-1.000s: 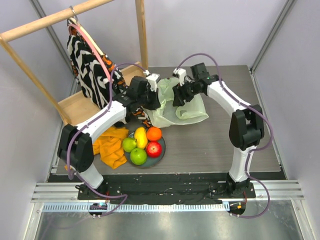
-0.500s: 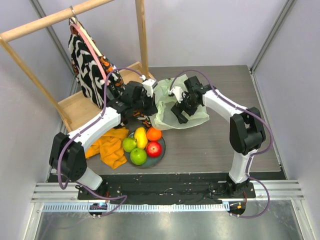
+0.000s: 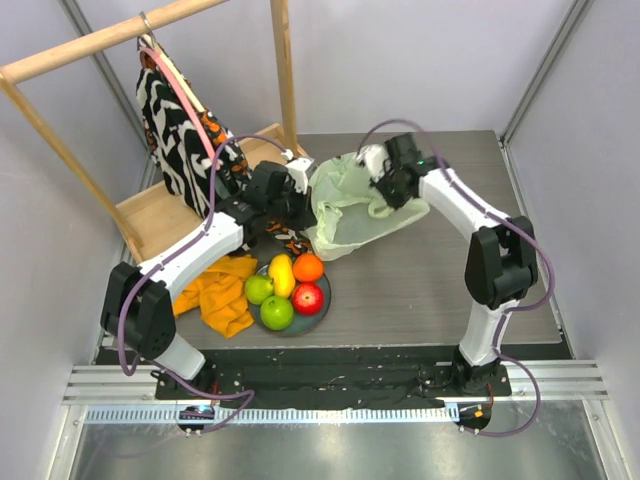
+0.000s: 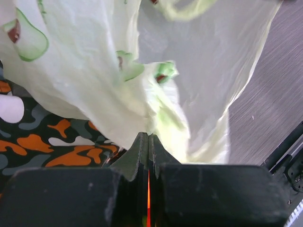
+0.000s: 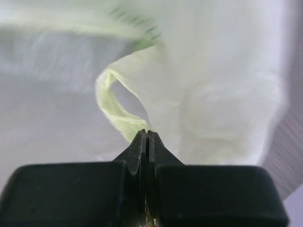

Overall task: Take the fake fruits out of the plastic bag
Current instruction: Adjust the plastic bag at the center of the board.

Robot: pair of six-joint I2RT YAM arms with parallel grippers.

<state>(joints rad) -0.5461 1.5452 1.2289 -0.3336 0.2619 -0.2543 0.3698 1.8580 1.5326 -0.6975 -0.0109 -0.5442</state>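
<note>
The pale-green plastic bag [image 3: 352, 208] lies stretched between my two grippers at the middle back of the table. My left gripper [image 3: 300, 196] is shut on its left edge, the film bunched at the tips [image 4: 148, 135]. Shut as well, my right gripper [image 3: 386, 180] pinches a handle loop [image 5: 116, 113] at the bag's upper right. The fake fruits sit on a grey-blue plate [image 3: 324, 308] in front of the bag: a yellow mango [image 3: 282, 272], an orange [image 3: 308, 267], a red apple [image 3: 307, 298] and two green apples [image 3: 277, 312]. The bag looks flat, with no fruit showing through it.
A wooden rack [image 3: 283, 70] stands at the back left with a black-and-white garment [image 3: 180, 135] on a hanger. An orange cloth [image 3: 222, 290] lies left of the plate. A camouflage-print cloth [image 4: 52, 137] lies under the bag's left edge.
My right gripper was open over the bag's middle; it has moved back and right and shut on the handle loop. The bag is now pulled wider. The left gripper stayed shut.
</note>
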